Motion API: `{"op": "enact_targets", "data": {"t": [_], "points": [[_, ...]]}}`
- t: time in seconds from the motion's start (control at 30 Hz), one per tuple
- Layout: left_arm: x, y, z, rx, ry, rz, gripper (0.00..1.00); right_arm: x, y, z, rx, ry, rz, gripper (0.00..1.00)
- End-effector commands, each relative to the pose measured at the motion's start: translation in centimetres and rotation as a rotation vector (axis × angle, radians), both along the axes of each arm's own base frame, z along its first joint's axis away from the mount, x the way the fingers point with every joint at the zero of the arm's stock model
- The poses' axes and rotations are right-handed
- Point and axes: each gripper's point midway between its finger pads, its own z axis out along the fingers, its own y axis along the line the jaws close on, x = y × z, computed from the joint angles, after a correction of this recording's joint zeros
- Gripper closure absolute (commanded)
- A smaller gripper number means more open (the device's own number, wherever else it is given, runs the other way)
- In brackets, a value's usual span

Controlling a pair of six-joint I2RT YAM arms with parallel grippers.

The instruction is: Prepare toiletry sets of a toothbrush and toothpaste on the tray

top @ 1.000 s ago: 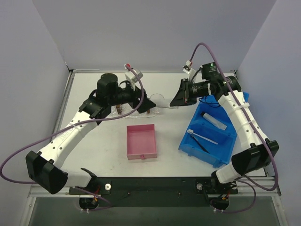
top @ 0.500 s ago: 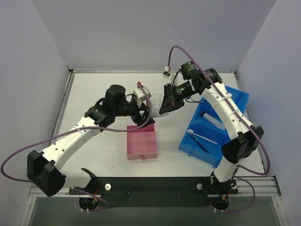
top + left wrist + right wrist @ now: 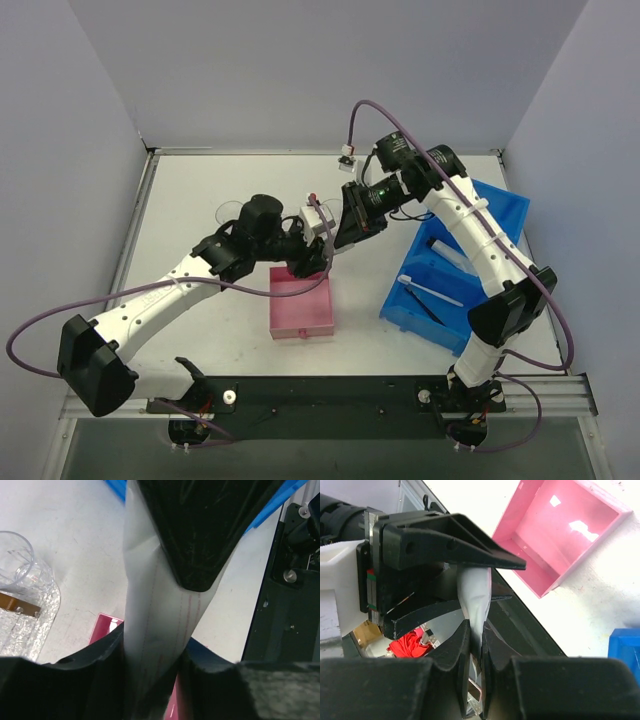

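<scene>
Table centre: blocked. The left gripper point(image 3: 152, 680) and right gripper point(image 3: 476, 650) meet tip to tip above the far rim of the pink box point(image 3: 302, 305), the right clamped on one toothpaste point(image 3: 160, 620) tube and the left closing on it, with no passage between them. The left arm lies diagonally from the near-left corner to the centre, screening most of the tray point(image 3: 45, 605) and the clear cup point(image 3: 17, 555). Right edge: blue bin point(image 3: 440, 335), with the right arm arching above it. Free: far-left corner, strip along the far edge, bare lane between pink box and blue bin.
</scene>
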Motion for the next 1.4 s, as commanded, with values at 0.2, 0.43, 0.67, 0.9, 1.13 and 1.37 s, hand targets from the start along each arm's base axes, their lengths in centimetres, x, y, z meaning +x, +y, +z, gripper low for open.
{"op": "enact_targets", "data": {"t": [0.2,0.43,0.67,0.9,1.13,1.37], "points": [[1.9,0.2,3.2,-0.068,-0.082,0.148,0.67,3.1,-0.5,2.8,0.016,-0.103,-0.143,0.8],[3.4,1.4,4.9,-0.169,-0.089,0.325,0.66,6.4,-0.4,4.8,0.087,-0.236,-0.277,0.56],[3.9,1.2,4.8,-0.175,-0.051,0.352,0.65,7.0,0.7,3.5,0.09,-0.223,-0.287,0.55],[4.5,1.0,4.7,-0.164,-0.025,0.361,0.65,6.7,1.4,3.6,0.13,-0.217,-0.268,0.56],[4.8,0.6,4.7,-0.176,-0.019,0.357,0.64,6.5,2.2,3.1,0.151,-0.185,-0.236,0.61],[5.1,0.4,5.0,-0.186,-0.031,0.346,0.64,6.9,2.6,2.7,0.156,-0.171,-0.222,0.72]]}}
